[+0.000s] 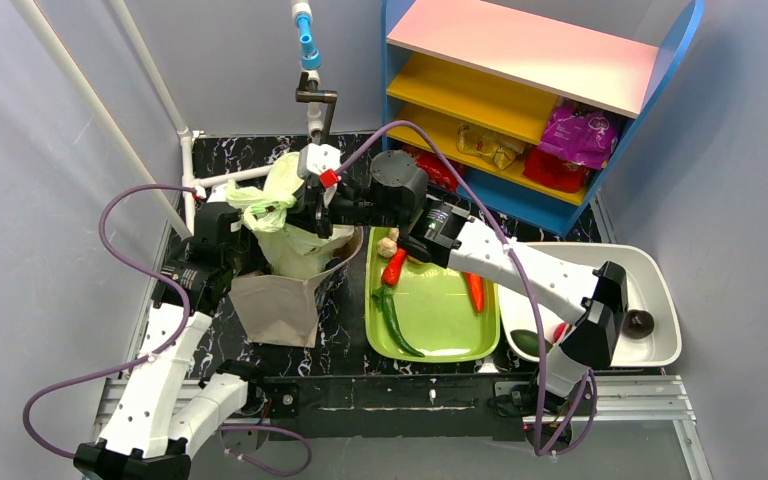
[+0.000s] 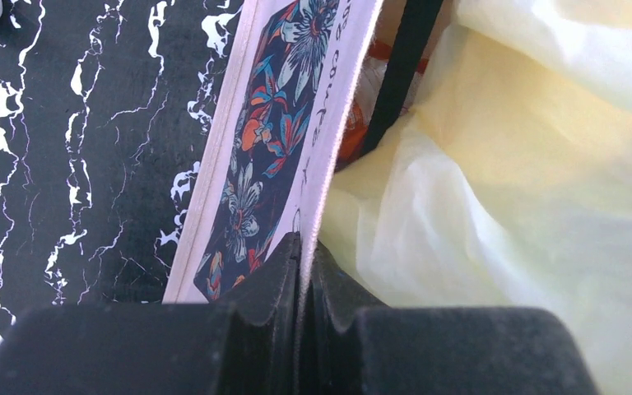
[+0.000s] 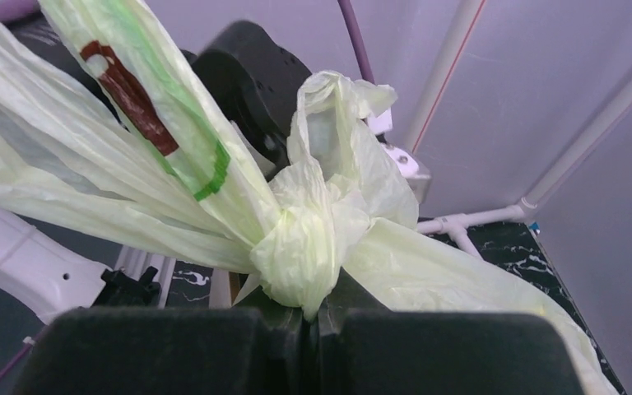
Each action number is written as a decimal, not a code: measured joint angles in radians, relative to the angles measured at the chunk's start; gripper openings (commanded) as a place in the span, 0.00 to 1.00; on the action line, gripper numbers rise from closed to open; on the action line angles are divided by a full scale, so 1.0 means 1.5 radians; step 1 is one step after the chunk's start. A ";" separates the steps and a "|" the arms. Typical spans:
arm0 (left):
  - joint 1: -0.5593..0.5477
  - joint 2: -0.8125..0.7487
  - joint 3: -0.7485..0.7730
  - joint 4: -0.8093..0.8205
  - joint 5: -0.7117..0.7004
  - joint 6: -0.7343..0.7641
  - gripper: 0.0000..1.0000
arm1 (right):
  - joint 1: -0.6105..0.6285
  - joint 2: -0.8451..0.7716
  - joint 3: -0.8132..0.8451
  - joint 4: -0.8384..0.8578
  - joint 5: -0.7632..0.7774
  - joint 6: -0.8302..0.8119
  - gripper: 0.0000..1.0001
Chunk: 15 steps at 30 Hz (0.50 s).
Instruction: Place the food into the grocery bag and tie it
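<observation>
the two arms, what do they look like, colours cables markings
Both the left arm and right arm have white shells dotted with small dark holes, joined by black rounded joints. A purple cable loops loosely along each. The left pincer and right pincer have matte black, wedge-shaped fingers.

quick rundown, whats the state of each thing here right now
grocery bag: bulging, top bunched into a knot
right gripper: shut on that knot
canvas tote: against the bag, edge pinched
left gripper: shut on the tote's edge
green tray: holds red chillies and a green chilli
white tub: holds a dark round item
</observation>
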 measured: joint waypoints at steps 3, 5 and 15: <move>-0.002 0.000 0.000 0.000 0.000 0.002 0.00 | 0.016 0.009 0.042 -0.011 -0.007 0.006 0.01; -0.002 0.000 0.000 0.001 0.001 0.002 0.00 | 0.018 0.013 0.048 -0.006 -0.007 0.014 0.01; -0.006 -0.002 0.000 0.001 0.005 0.003 0.00 | -0.032 0.069 -0.007 0.091 0.002 0.173 0.01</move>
